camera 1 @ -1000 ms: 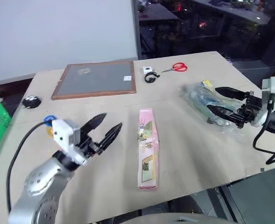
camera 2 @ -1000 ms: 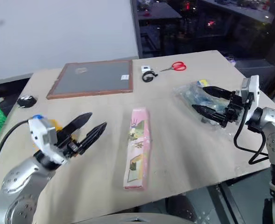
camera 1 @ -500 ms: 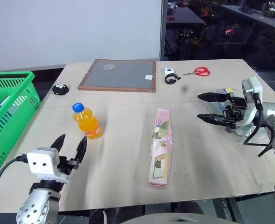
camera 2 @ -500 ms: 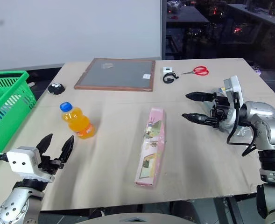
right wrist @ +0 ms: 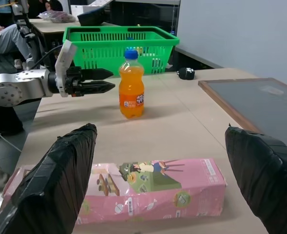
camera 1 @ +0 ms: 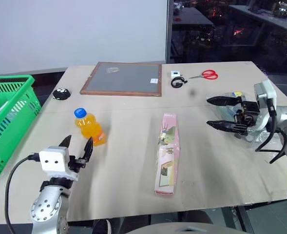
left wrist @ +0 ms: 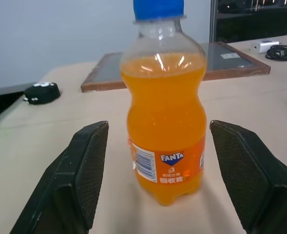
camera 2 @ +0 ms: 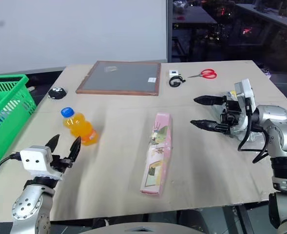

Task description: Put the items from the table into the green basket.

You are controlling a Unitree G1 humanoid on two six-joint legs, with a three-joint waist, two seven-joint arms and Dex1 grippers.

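- Left eye view: the orange-drink bottle (camera 1: 89,127) is standing upright on the counter (camera 1: 128,161), toward the robot's left. The left pincer (camera 1: 78,150) is hovering just short of it, jaws spread and gripping nothing. The green basket (camera 1: 7,122) is sitting at the counter's left edge, with some packets lying inside. The long pink box (camera 1: 166,153) is lying flat near the middle. The right pincer (camera 1: 216,112) is reaching in from the right, fingers wide apart and empty, with the clear plastic bag (camera 1: 253,134) lying partly hidden behind it. Along the far edge, the wood-framed grey board (camera 1: 124,78), a small white device with a black cable (camera 1: 178,79) and the red-handled scissors (camera 1: 207,74) are resting, and a small black object (camera 1: 61,93) is lying near the basket.
- Right eye view: the same layout is showing; bottle and left pincer are standing apart, not touching.
- Left wrist view: the bottle is standing between the two released fingers (left wrist: 80,180), a little beyond their tips, with clear gaps on both sides.
- Right wrist view: the pink box is lying across the counter between the spread fingers (right wrist: 55,180), with the bottle, the left pincer and the basket beyond it.
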